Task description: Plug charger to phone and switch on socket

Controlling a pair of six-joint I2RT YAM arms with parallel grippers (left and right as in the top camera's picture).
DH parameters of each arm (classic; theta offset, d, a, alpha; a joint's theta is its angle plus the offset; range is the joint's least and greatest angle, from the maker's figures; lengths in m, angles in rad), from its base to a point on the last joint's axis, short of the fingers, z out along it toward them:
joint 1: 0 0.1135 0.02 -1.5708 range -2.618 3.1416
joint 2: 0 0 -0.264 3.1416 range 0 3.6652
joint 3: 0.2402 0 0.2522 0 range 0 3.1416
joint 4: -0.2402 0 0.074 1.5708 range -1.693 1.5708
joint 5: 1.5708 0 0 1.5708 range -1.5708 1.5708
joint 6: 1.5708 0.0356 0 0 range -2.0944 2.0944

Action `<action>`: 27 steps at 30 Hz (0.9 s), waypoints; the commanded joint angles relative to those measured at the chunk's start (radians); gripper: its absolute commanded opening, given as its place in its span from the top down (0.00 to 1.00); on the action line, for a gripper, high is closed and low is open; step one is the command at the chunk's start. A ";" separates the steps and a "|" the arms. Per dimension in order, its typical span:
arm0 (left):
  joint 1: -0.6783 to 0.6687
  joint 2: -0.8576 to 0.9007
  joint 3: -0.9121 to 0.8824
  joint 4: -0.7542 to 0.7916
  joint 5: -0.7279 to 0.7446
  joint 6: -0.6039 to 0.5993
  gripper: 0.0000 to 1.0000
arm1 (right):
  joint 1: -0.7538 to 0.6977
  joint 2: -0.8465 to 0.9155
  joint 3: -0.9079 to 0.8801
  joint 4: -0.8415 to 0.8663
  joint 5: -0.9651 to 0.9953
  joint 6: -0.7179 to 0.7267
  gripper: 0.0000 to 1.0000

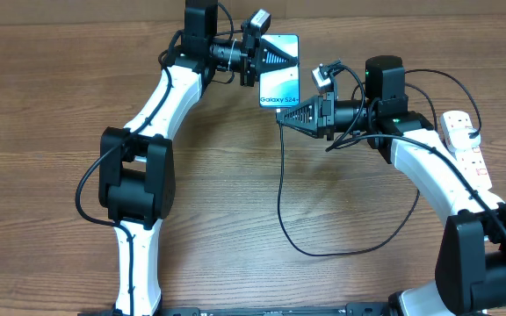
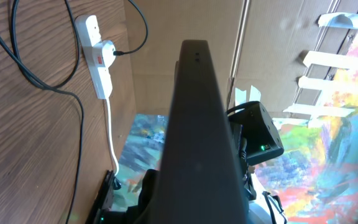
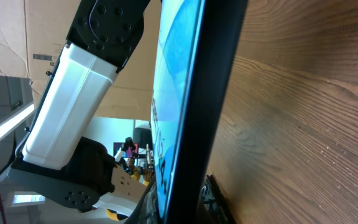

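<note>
Overhead: left gripper clamps phone top; right gripper, clamped on charger, sits at its bottom end.

Brown wood-grain table, filling the overhead view, grain running left to right. Plain tan cardboard panel upright beyond the table edge in the left wrist view. Multicoloured painted surface to its right, crossed by strips of white tape. In the right wrist view, a small label on cardboard at upper left; bright light bar at the left edge.
</note>
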 commanded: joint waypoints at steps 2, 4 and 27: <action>-0.001 -0.026 0.005 0.006 0.029 0.030 0.96 | -0.013 -0.013 0.009 0.011 -0.007 -0.005 0.96; -0.001 -0.026 0.005 0.005 0.031 0.044 0.96 | -0.014 -0.013 0.009 0.011 -0.007 -0.005 0.96; -0.001 -0.026 0.005 0.005 0.065 0.050 0.96 | -0.014 -0.013 0.009 0.045 0.048 0.040 0.96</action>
